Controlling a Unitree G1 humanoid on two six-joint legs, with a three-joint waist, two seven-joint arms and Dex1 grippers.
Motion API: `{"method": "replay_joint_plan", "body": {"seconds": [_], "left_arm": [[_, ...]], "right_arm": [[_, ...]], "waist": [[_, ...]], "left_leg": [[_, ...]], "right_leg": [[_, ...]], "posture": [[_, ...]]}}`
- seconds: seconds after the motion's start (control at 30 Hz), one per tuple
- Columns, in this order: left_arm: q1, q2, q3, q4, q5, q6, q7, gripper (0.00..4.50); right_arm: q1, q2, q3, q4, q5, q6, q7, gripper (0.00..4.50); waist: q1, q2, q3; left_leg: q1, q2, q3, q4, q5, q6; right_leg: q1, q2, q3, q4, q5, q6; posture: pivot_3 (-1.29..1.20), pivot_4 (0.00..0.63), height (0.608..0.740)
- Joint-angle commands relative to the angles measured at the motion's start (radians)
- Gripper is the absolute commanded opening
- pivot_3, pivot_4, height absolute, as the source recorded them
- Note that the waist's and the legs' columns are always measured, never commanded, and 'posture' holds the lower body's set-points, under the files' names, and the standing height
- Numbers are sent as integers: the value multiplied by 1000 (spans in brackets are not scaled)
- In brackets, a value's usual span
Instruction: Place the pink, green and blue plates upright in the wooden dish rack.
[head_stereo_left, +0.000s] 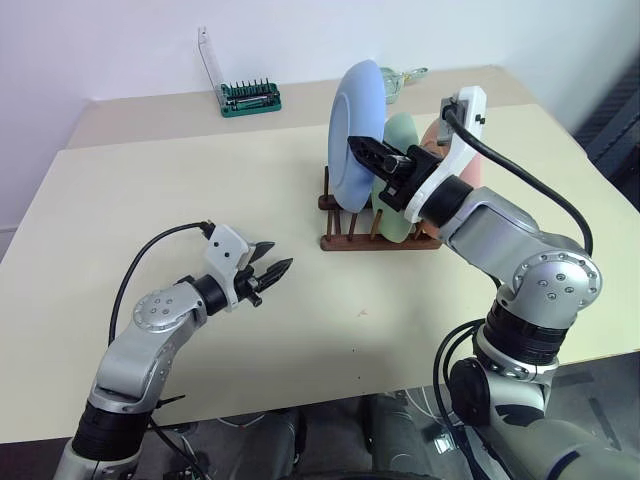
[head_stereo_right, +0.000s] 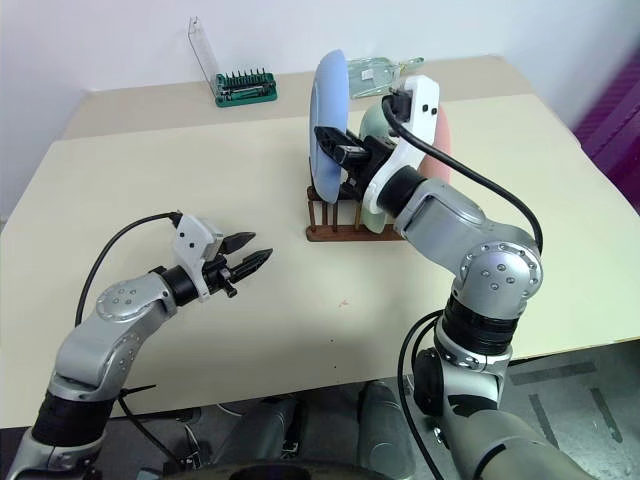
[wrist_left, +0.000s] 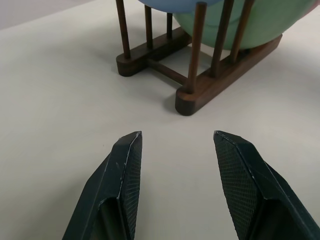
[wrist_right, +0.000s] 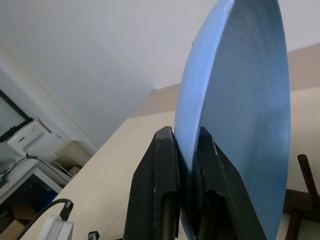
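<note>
The blue plate (head_stereo_left: 355, 120) stands upright at the left end of the wooden dish rack (head_stereo_left: 350, 240), its lower edge down among the pegs. My right gripper (head_stereo_left: 362, 150) is shut on the plate's rim, and the right wrist view shows both fingers (wrist_right: 155, 190) pinching the blue plate (wrist_right: 240, 100). The green plate (head_stereo_left: 400, 135) stands upright in the rack just to the right of it. Partly hidden by my right arm, the pink plate (head_stereo_right: 443, 140) is at the rack's right end. My left gripper (head_stereo_left: 275, 262) hangs open and empty over the table, left of the rack (wrist_left: 220, 82).
A green screwdriver-bit holder (head_stereo_left: 250, 98) with its clear lid raised sits at the back of the table. A glass object (head_stereo_left: 405, 78) lies behind the plates. The table's front edge runs close below both arms.
</note>
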Motion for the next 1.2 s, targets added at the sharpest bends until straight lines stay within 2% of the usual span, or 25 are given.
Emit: {"method": "replay_joint_plan", "body": {"seconds": [0.03, 0.13, 0.2, 0.3, 0.43, 0.5, 0.7, 0.8, 0.87, 0.93, 1.0, 1.07, 1.2], "left_arm": [[1, 1, 10, -45, -4, 3, 7, 2285], [1, 0, 7, -50, -4, 7, 11, 2359], [0, -2, 6, -54, -4, 11, 13, 2359], [-2, -6, 7, -57, -5, 17, 18, 2359], [-3, -12, -3, -56, -1, 16, 23, 2359], [-8, -18, -10, -55, -2, 18, 24, 2359], [-25, -23, -35, -6, 18, -2, 12, 2359], [-33, -21, -36, 50, 36, -34, -2, 2359], [-40, -23, -41, 95, 56, -65, -7, 2359], [-41, -28, -39, 138, 74, -92, -7, 2359], [-33, -29, -28, 170, 91, -123, -4, 2359], [-30, -40, -26, 183, 100, -134, 7, 2359], [8, -30, 1, 178, 114, -153, 16, 2359]], "right_arm": [[-11, -8, 26, 5, 17, -6, -30, 0], [-17, -27, 47, 18, -10, -21, -19, 1100], [-29, -37, 55, 14, -14, -40, -6, 2131], [-48, -129, 127, -39, -114, -86, 101, 3595], [-27, -377, 295, -150, -362, -260, 368, 3595], [9, -459, 279, -169, -411, -352, 482, 3595], [267, -627, -132, -135, -256, -420, 755, 3595], [548, -668, -375, -119, -223, -390, 880, 3595], [723, -673, -421, -100, -295, -426, 941, 3595], [848, -668, -364, -71, -434, -507, 950, 3595], [895, -642, -286, -35, -561, -602, 920, 3595], [886, -624, -257, 16, -609, -659, 913, 3595], [859, -600, -197, 109, -664, -737, 936, 3595]], "waist": [[0, 0, 0], [0, 0, 0], [0, 0, 0], [1, 0, 0], [3, -1, 0], [2, -1, 0], [25, -2, 0], [45, -3, -1], [52, -1, -1], [47, -1, -2], [43, -1, -1], [39, 0, -1], [30, 0, -1]], "left_leg": [[0, 0, 0, 0, 0, 0], [0, 0, 1, 0, 0, 0], [0, 0, 1, 0, 0, 0], [0, 0, 1, 0, 0, 0], [0, 0, 2, 1, -1, 2], [0, 0, 3, 2, -1, 2], [0, 0, 4, 5, -4, 7], [1, 0, 2, 5, -6, 10], [3, 2, 3, 5, -6, 11], [5, 2, 5, 5, -7, 11], [9, 3, 6, 5, -7, 11], [17, 4, 7, 4, -7, 11], [18, 4, 6, 4, -8, 12]], "right_leg": [[0, 0, 0, 0, 0, 0], [0, 0, 0, 0, 0, 0], [0, 0, 0, 0, 0, 0], [0, 0, 0, 0, 0, 0], [0, 0, 0, -1, 0, 0], [1, 0, 0, -1, 0, 1], [4, -1, 0, -2, 0, 1], [7, -1, -2, -3, 0, 1], [11, 0, -3, -7, 0, 1], [12, 0, -2, -7, 0, 1], [15, 1, -1, -8, 0, 1], [23, 1, -1, -10, 0, 1], [25, 1, -1, -12, 0, 2]], "posture": [[0, 150, 740], [0, 150, 740], [0, 150, 740], [0, 150, 740], [0, 150, 740], [0, 150, 740], [0, 150, 740], [0, 150, 740], [0, 150, 740], [0, 150, 740], [0, 150, 740], [0, 150, 740], [0, 150, 740]]}}
